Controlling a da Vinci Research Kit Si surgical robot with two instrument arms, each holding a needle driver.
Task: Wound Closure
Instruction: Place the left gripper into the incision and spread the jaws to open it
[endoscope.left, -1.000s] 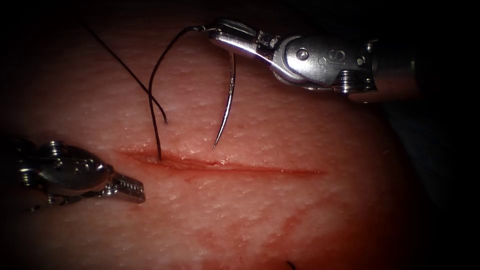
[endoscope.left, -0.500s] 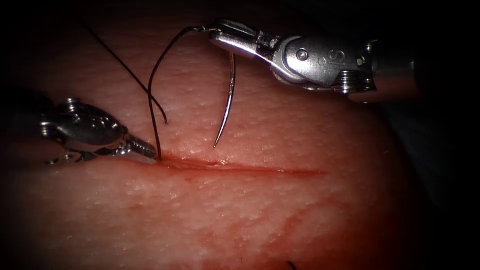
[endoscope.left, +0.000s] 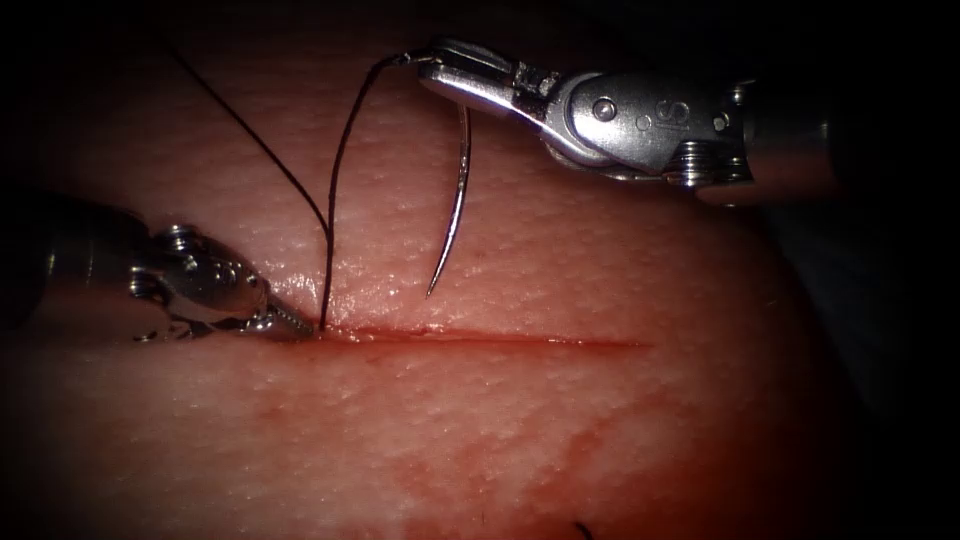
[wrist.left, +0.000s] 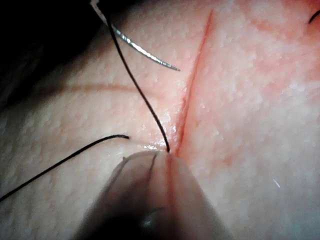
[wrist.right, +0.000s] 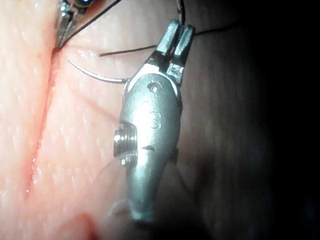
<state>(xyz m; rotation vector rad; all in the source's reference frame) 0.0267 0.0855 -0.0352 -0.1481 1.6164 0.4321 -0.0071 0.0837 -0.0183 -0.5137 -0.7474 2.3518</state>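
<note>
Pink tissue (endoscope.left: 520, 430) carries a horizontal cut (endoscope.left: 480, 338). Right tool (endoscope.left: 440, 70), above the cut, clamps the needle (endoscope.left: 455, 215) near its tail, point hanging free above the tissue. Left tool (endoscope.left: 300, 327) is closed at the cut's left end, where thread (endoscope.left: 335, 200) enters.

Curved needle (endoscope.left: 455, 205) clear above cut (endoscope.left: 480, 338)

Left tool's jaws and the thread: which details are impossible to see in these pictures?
- Left tool: its tip sits at the thread's exit; a grip on thread or tissue cannot be told, endoscope view.
- Thread: its far end leaves into the dark edge.
- Needle: held by the right tool; its swaged end sticks out past the jaw tips.
</note>
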